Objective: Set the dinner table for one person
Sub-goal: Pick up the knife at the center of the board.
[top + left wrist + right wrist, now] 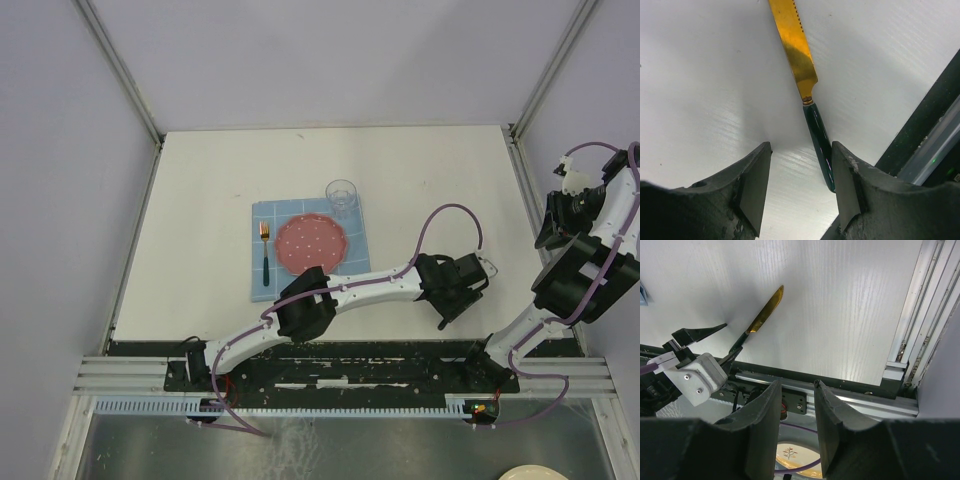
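Dinner table (420, 180): large white square top that fills most of the overhead view. Place setting sits left of centre.

- Blue grid placemat (262, 215), with a red plate (312, 243) on it.
- Fork (265, 250) on the mat just left of the plate, tines pointing far.
- Clear glass (341, 196) at the mat's far right corner.

Left gripper (801, 147): reached across to the near right part of the table, well right of the placemat and close to the dark rail at the near edge.
- Claw spread, tips low over the white surface.
- Bare tabletop shows between the two fingers.

Knife (800, 60): gold blade, dark green handle.
- Handle end lies inside the claw's gap, hard against the inner face of one finger (845, 170). The wrist camera shows this finger on its right.
- The other finger stands apart from the handle, so nothing is pinched.
- Blade runs out past the fingertips, away from the claw, over the tabletop.
- Cannot tell whether the knife lies flat or is tipped up slightly.

Right gripper (797, 385): raised off the table's right side, looking down at its near right corner.
- Claw parted by a narrow gap with nothing in it.
- Well apart from the knife and from the left claw.

A cream plate (790, 455) shows below the table's near edge, off the tabletop.
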You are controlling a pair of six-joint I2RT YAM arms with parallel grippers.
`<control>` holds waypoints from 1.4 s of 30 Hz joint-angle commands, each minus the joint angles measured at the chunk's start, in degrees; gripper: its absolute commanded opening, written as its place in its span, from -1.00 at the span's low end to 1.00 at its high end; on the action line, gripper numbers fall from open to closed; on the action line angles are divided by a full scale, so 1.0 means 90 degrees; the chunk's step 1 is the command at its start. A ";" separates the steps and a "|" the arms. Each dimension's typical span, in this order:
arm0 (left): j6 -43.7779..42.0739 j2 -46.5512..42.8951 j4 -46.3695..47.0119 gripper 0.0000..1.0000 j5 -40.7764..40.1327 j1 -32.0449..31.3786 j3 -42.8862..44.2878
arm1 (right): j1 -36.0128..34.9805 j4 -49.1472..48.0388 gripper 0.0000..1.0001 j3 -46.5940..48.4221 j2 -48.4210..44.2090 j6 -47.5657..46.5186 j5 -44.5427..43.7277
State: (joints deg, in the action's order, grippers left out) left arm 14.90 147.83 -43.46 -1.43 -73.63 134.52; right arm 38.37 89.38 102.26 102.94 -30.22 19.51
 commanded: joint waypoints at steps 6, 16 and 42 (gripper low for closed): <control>-0.0136 -0.0005 -0.0395 0.17 0.0002 0.0014 0.0259 | 0.0034 -0.0048 -0.19 -0.0037 -0.0244 0.0083 0.0164; -0.0035 -0.0116 -0.0083 0.19 0.0517 0.0037 0.0219 | 0.0034 -0.0014 -0.19 0.0043 -0.0237 0.0164 0.0254; 0.0052 0.0108 0.0308 0.06 0.0588 0.0034 -0.0171 | 0.0034 -0.0037 -0.19 -0.0030 -0.0298 0.0252 0.0279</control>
State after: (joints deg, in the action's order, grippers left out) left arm 14.94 147.83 -42.76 3.22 -73.30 134.43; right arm 38.37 89.21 101.73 102.89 -28.16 20.99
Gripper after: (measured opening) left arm 0.584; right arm 0.405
